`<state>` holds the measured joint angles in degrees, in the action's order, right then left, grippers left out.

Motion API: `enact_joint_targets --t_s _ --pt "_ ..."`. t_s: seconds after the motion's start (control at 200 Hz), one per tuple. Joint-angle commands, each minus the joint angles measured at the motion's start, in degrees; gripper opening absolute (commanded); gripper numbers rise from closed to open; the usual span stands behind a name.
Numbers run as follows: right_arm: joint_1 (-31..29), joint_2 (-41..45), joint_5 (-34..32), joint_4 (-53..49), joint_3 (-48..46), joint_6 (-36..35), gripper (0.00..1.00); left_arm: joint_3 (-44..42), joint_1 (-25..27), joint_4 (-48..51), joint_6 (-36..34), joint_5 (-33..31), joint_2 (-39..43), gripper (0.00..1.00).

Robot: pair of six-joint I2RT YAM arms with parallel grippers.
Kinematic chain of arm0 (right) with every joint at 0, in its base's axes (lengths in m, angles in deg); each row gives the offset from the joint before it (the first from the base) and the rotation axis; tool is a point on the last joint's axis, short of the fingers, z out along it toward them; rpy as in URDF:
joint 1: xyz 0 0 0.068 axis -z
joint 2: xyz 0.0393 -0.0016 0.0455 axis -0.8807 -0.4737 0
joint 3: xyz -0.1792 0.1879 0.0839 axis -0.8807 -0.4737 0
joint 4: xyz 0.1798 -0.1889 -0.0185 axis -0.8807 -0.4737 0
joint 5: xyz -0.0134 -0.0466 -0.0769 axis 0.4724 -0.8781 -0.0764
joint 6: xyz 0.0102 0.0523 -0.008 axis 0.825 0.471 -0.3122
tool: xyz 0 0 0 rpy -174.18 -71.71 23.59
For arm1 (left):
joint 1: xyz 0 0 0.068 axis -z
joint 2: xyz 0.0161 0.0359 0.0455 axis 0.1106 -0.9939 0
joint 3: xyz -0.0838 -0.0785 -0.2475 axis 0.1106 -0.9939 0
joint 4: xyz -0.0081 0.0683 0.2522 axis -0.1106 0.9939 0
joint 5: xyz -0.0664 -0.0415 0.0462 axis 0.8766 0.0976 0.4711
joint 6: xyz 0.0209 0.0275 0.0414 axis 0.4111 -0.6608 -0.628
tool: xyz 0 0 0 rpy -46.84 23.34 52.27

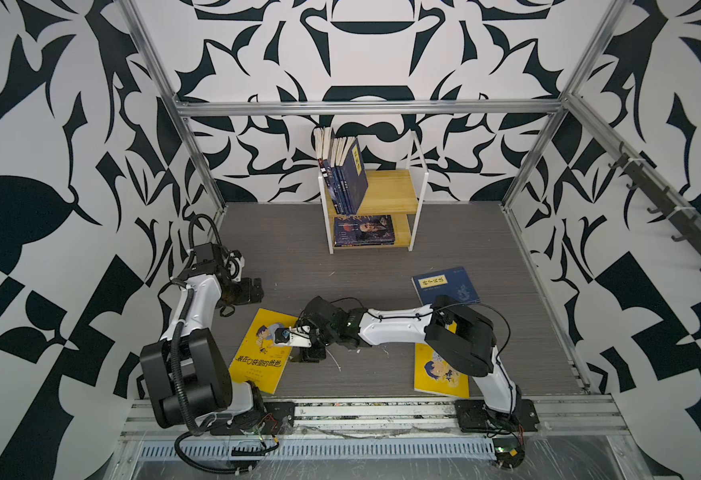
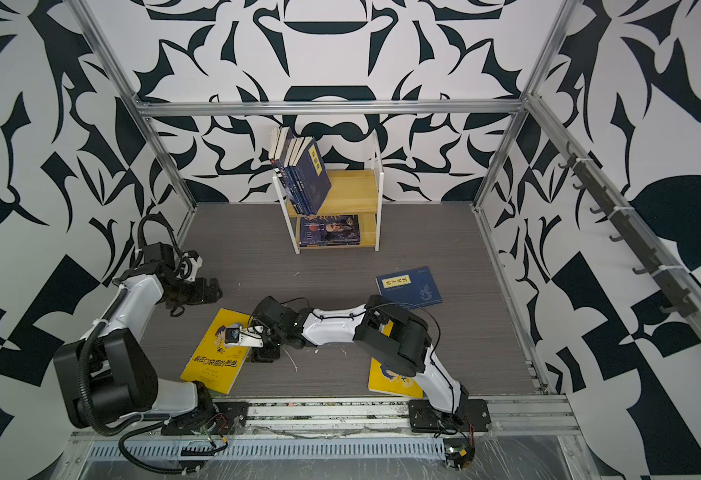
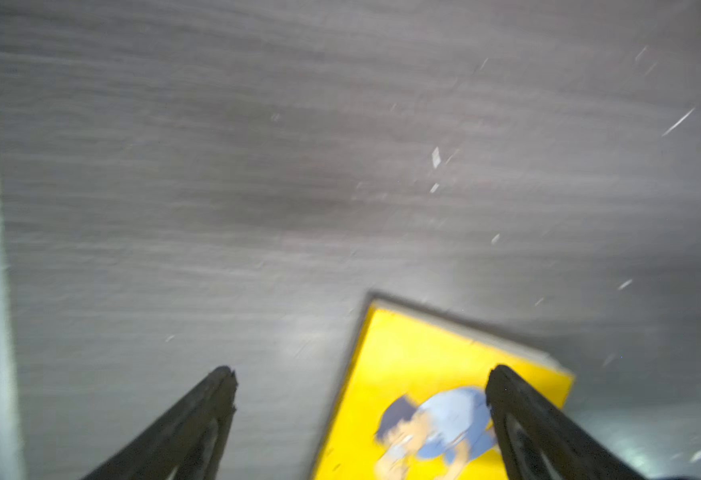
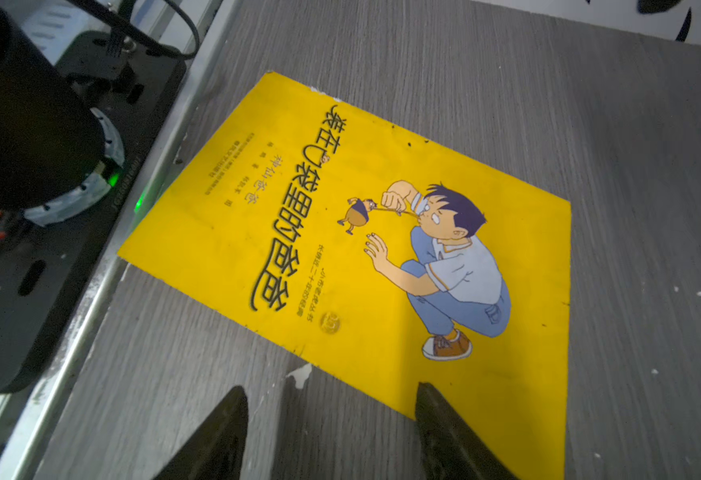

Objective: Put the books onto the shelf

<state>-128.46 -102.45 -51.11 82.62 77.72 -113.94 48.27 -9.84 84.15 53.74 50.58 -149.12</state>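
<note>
R gripper [image 1: 305, 355] reaches across to the left-hand yellow book [image 1: 257, 359], which lies flat on the grey table [image 1: 340, 282] near the front rail w/ its cartoon cover up. In the right wrist view its fingers [image 4: 436, 415] stand apart w/ nothing btwn them. One tip is over the book's edge, the other over bare table; whether they touch the cover can't be told. L gripper [image 1: 255, 289] hangs above the table just behind that book's far corner. The left wrist view is blurred, but its fingers [image 3: 215, 399] show wide apart & empty. 2nd yellow book [image 1: 438, 376] lies flat at front right, partly hidden under the R arm. Navy book [image 1: 446, 284] w/ a yellow title label lies flat further back on the right, well apart from the shelf [image 1: 390, 191]. The shelf stands at back centre. A row of navy books [image 1: 350, 178] stands leaning on the left of its upper board, and a portrait book [image 1: 363, 230] lies flat on the lower board.
</note>
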Motion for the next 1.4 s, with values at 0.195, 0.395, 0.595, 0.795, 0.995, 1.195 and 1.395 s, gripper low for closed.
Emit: enact_joint_targets --t_s 0.195,0.395,0.595,0.795,0.995,1.195,1.395 --pt "-0.5 -2.3 2.2 7.1 1.6 -6.6 0.68 -8.1 -1.3 6.1 -11.3 0.9 1.3 0.86" --pt "-1.2 -4.3 -0.9 9.8 2.0 -6.9 0.68 -8.7 -0.7 5.6 -10.2 6.0 -1.7 0.76" --pt "-1.4 -5.9 -11.2 14.1 2.2 -4.1 0.67 -7.6 1.8 5.8 -9.3 7.8 -5.9 0.74" --pt "-0.1 -6.5 -22.5 17.3 3.1 -3.5 0.67 -4.9 4.4 7.2 -8.9 9.7 -8.8 0.72" --pt "3.4 -5.1 -31.0 21.2 2.1 2.0 0.67 0.2 6.6 9.3 -6.8 11.1 -13.0 0.72" --pt "6.8 -1.9 -38.0 21.9 -1.3 7.3 0.67 6.7 9.3 11.1 -1.3 12.2 -16.8 0.73" --pt "6.1 4.7 -28.2 24.1 -8.5 5.9 0.66 7.9 9.3 10.7 0.2 4.3 -13.6 0.80"
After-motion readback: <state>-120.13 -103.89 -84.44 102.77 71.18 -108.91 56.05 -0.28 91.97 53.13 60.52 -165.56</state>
